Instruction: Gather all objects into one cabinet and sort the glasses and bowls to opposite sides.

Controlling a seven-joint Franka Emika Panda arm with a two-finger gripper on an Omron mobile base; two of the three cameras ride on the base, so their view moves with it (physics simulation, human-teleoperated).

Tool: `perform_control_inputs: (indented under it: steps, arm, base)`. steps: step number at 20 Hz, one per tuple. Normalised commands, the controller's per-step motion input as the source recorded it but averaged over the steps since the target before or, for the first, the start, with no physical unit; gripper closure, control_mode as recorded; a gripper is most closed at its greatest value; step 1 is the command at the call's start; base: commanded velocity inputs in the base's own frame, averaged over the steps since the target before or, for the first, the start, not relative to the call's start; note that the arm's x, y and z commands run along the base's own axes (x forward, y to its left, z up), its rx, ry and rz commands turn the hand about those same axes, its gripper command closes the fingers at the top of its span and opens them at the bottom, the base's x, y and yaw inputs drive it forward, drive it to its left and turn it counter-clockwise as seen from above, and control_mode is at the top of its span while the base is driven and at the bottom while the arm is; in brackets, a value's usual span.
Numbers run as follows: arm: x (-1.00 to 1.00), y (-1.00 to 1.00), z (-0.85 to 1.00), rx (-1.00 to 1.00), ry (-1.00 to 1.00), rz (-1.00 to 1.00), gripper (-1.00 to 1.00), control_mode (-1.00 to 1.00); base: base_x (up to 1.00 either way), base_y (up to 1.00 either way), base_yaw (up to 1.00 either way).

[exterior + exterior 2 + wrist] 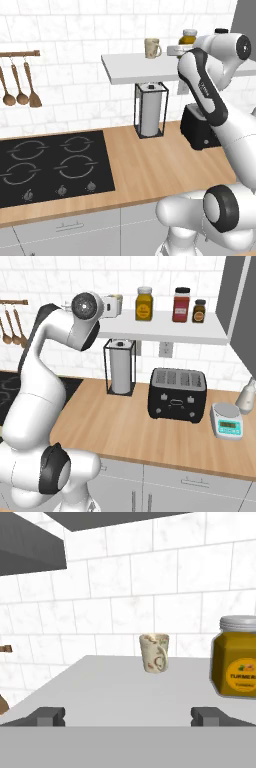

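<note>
The cream mug [154, 653] stands upright on the white shelf [120, 697], handle toward the wide-open claw [131, 716].

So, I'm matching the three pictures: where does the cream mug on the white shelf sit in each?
Left base view: cream mug at upper centre, on the white shelf.
Right base view: a sliver at upper left, mostly behind the arm.
Hand view: centre, ahead of the open gripper.
Shared landmark: the turmeric jar, just to its right.
</note>
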Motion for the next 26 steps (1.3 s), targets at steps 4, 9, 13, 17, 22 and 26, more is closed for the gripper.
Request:
perform_control_inputs:
  steps: [4,9,13,17,22,26]
  arm:
    - [0.47,-0.35,-0.12,0.00,0.07,0.00,-1.00,-1.00]
    - [0.38,-0.27,-0.35,0.00,0.09,0.00,-1.00,-1.00]
    - [0.39,-0.16,-0.29,0.00,0.06,0.00,-1.00,-1.00]
    - [0.45,-0.07,-0.10,0.00,0.06,0.00,-1.00,-1.00]
    - [0.45,0.00,0.00,0.00,0.05,0.00,-1.00,-1.00]
    - [0.31,0.03,0.00,0.00,0.00,0.00,-1.00,-1.00]
  base:
    - [0.00,0.00,0.00]
    - [0.00,0.00,0.00]
    - [0.00,0.00,0.00]
    - [0.00,0.00,0.00]
    - [0.00,0.00,0.00]
    - [0.00,0.00,0.00]
